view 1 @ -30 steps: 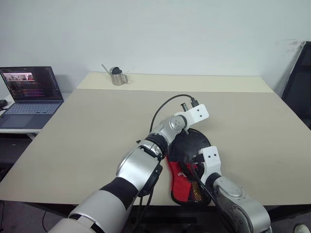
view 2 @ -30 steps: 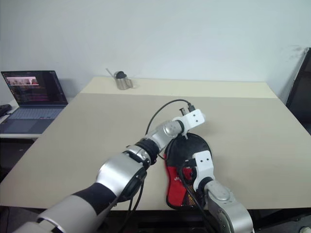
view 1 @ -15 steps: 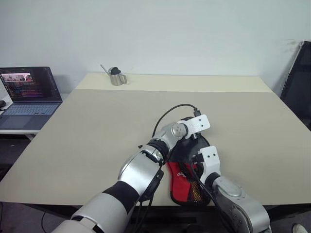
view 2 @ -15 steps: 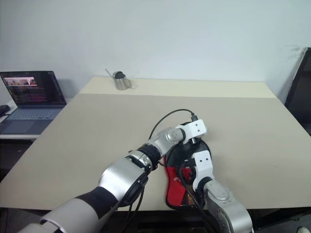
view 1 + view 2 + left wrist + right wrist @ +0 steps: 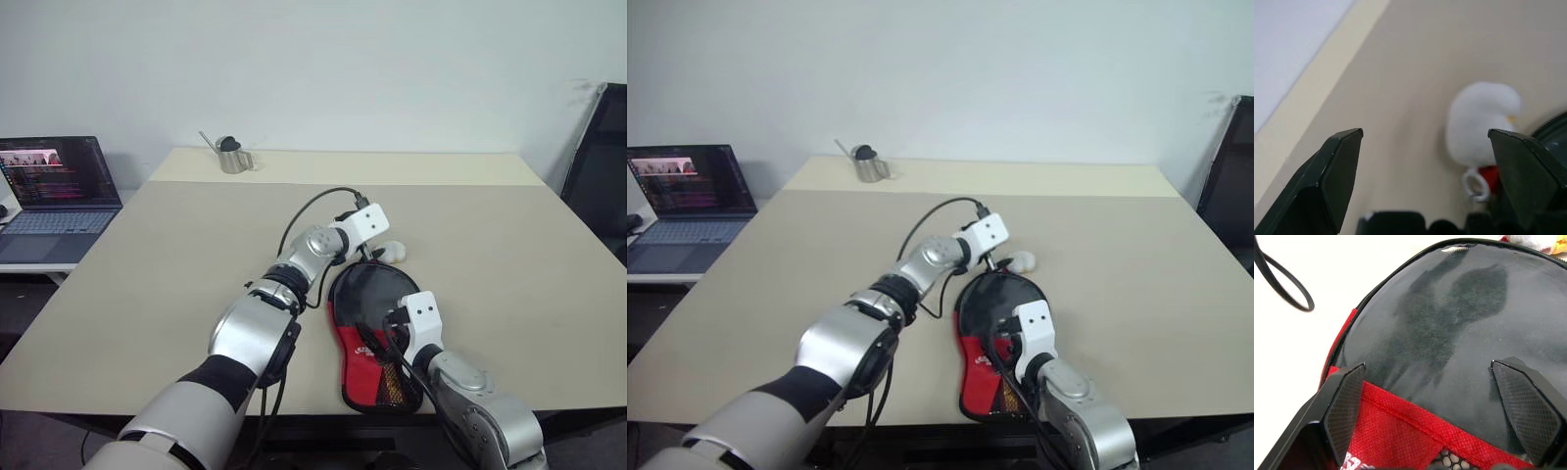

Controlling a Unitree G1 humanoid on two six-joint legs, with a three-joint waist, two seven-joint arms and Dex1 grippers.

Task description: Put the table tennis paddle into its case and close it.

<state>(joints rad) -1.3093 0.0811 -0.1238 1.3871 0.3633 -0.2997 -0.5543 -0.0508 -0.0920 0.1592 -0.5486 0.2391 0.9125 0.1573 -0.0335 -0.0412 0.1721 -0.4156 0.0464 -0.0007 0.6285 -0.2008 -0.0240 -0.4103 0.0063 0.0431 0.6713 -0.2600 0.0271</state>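
Left eye view: case (image 5: 370, 338) flat on counter (image 5: 176, 264), seemingly zipped shut, left tool (image 5: 1422, 171) gaping just beyond, right tool (image 5: 1437, 396) spread above, both empty.

The case (image 5: 370, 333), a paddle-shaped pouch with a black round end showing a clear, glossy panel, a red panel with white lettering and black mesh at its narrow end, lies flat near the table's front edge, round end pointing away.
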